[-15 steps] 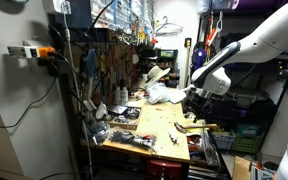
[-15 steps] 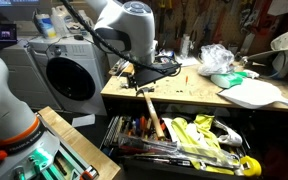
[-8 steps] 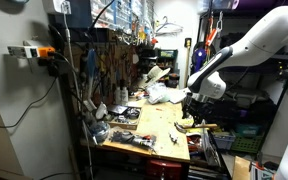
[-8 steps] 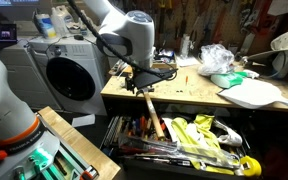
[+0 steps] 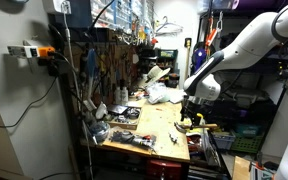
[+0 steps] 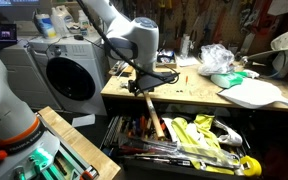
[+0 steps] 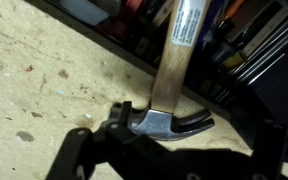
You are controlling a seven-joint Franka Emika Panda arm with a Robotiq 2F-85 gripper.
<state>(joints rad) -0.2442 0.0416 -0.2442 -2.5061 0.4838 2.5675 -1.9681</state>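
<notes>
A claw hammer lies at the front edge of the wooden workbench (image 6: 199,97). Its steel head (image 7: 162,127) rests on the bench top, and its pale wooden handle (image 7: 186,45) sticks out over an open tool drawer; it also shows in an exterior view (image 6: 152,116). My gripper (image 7: 194,128) is low over the head and open. One dark finger is above the striking face and the other stands clear beyond the claw. In both exterior views the gripper (image 6: 139,86) (image 5: 191,113) hangs right at the bench edge.
The open drawer (image 6: 174,145) below the bench holds several tools and yellow items. A white machine (image 6: 69,75) stands beside the bench. A crumpled plastic bag (image 6: 216,58) and a white tray (image 6: 254,93) lie on the bench. A tool pegboard (image 5: 109,60) rises behind it.
The arm has come down and shifted slightly along the bench edge, bringing the gripper lower around the hammer head. The hammer has not moved.
</notes>
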